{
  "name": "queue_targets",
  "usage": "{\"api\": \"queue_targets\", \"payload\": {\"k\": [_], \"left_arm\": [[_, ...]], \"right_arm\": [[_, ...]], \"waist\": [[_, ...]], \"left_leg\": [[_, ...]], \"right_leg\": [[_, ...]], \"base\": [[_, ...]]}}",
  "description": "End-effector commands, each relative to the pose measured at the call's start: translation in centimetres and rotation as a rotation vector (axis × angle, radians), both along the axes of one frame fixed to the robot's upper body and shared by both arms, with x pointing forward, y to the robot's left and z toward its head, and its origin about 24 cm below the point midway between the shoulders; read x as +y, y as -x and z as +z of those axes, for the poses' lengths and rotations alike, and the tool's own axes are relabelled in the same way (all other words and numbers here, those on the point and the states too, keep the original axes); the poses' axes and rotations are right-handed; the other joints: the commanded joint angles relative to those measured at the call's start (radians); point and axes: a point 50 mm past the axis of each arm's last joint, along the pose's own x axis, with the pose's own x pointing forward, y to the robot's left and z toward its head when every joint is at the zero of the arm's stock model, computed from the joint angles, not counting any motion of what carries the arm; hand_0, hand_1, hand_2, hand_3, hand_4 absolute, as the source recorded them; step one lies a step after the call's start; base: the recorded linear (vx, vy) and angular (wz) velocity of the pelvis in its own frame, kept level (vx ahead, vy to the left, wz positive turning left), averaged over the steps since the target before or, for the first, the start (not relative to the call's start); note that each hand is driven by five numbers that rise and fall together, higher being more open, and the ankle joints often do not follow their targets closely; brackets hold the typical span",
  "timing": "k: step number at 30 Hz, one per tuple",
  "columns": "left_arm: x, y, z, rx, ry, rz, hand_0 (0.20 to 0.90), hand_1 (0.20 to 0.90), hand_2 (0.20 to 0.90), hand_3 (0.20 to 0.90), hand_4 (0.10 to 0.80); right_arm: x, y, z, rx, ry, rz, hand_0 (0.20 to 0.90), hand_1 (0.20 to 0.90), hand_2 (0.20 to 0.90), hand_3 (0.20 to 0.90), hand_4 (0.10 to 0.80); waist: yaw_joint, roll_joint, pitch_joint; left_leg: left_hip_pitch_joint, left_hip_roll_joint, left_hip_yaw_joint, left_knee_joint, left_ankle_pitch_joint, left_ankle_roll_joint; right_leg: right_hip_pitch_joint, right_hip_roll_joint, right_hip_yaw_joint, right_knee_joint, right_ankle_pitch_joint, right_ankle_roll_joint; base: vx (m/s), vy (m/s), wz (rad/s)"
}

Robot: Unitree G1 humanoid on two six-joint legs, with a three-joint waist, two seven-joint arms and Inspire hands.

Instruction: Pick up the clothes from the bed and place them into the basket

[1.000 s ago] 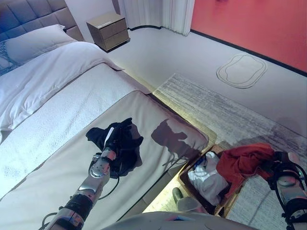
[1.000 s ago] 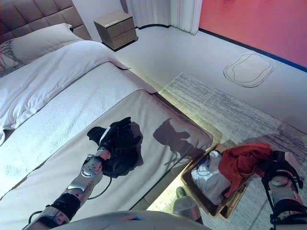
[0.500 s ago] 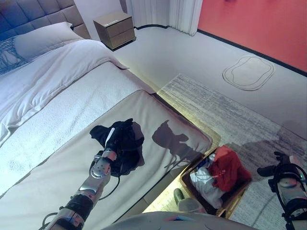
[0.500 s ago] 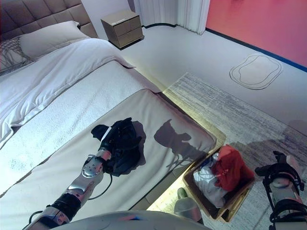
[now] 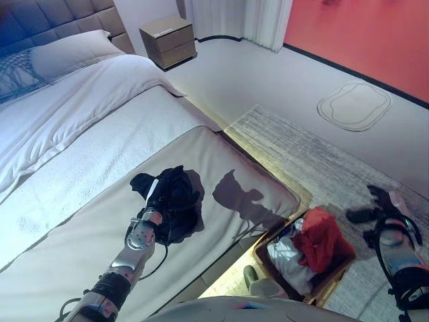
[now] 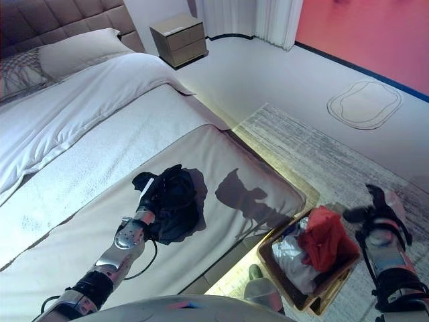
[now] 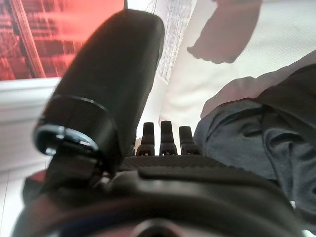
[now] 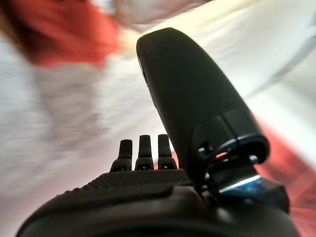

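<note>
One dark garment (image 5: 175, 206) lies bunched on the grey cover at the foot of the bed (image 5: 80, 168), and my left hand (image 5: 156, 194) hovers above it, arm reaching in from the lower left. In my left wrist view my fingers (image 7: 166, 132) stand out straight in a row and my thumb (image 7: 106, 79) sticks up free beside them, with grey-black cloth folded just past them; I am not touching the garment, fingers relaxed and not curled round it. The basket (image 6: 285, 276) sits on the floor just off the bed's lower corner, on the edge of a grey rug (image 5: 322, 154). Inside it a red garment (image 6: 324, 236) is heaped on the side away from the bed, lying against a white garment (image 6: 289, 253) on the bed side. My right hand (image 6: 375, 208) hangs in the air just beside the basket, on its far side from the bed, holding nothing; its thumb is spread wide from straight fingers, as my right wrist view shows, with only a blur of red and pale floor beyond. At the head of the bed lie white bedding and a pillow (image 5: 67, 50), and a small nightstand (image 6: 177, 31) stands near the wall.
</note>
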Motion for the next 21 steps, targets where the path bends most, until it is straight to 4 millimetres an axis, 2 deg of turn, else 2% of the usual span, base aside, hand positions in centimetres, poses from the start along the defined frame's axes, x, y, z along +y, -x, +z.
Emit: {"api": "queue_targets", "payload": {"k": [1,4,8,12,17,21], "left_arm": [[1.3,-2.2,2.9,-0.163,-0.020,0.071,0.900,0.900,0.900,0.900,0.800],[1.6,-1.8,2.8,-0.187,-0.024,0.095,0.900,0.900,0.900,0.900,0.800],[2.2,-1.3,2.7,-0.192,-0.048,0.105,0.900,0.900,0.900,0.900,0.800],[2.6,-1.5,3.5,-0.225,-0.061,0.089,0.900,0.900,0.900,0.900,0.800],[2.2,-3.0,6.4,-0.370,0.001,0.077,0.900,0.900,0.900,0.900,0.800],[2.3,-3.3,7.4,-0.423,0.042,0.074,0.900,0.900,0.900,0.900,0.800]], "right_arm": [[2.4,-6.5,8.3,-0.304,0.171,0.166,0.900,0.900,0.900,0.900,0.800],[4.1,-8.2,9.8,-0.326,0.188,0.247,0.900,0.900,0.900,0.900,0.800],[6.5,-10.2,10.7,-0.314,0.197,0.328,0.900,0.900,0.900,0.900,0.800],[8.0,-11.7,12.1,-0.305,0.211,0.372,0.900,0.900,0.900,0.900,0.800],[9.4,-14.1,16.5,-0.383,0.274,0.394,0.900,0.900,0.900,0.900,0.800],[10.3,-15.0,18.7,-0.415,0.321,0.408,0.900,0.900,0.900,0.900,0.800]], "waist": [[0.075,-0.060,-0.021],[0.112,-0.067,-0.012],[0.167,-0.071,-0.003],[0.219,-0.066,0.024],[0.294,-0.029,0.142],[0.330,-0.004,0.221]], "left_leg": [[0.029,-0.023,-0.058,0.046,-0.145,0.024],[0.018,-0.026,-0.081,0.052,-0.140,0.020],[0.000,-0.031,-0.116,0.066,-0.137,0.017],[-0.059,-0.036,-0.160,0.124,-0.137,0.015],[-0.204,-0.067,-0.241,0.263,-0.147,0.012],[-0.279,-0.091,-0.281,0.334,-0.153,0.016]], "right_leg": [[-0.027,-0.002,-0.026,0.046,-0.029,-0.009],[-0.016,-0.012,-0.070,0.045,-0.035,-0.014],[-0.001,-0.026,-0.132,0.058,-0.055,-0.025],[-0.025,-0.038,-0.191,0.130,-0.098,-0.044],[-0.121,-0.071,-0.269,0.272,-0.157,-0.079],[-0.174,-0.094,-0.299,0.354,-0.185,-0.094]], "base": [[0.042,0.001,0.32],[0.069,0.004,0.34],[0.104,0.017,0.39],[0.035,0.039,0.40],[-0.149,0.078,0.50],[-0.088,0.043,0.34]]}}
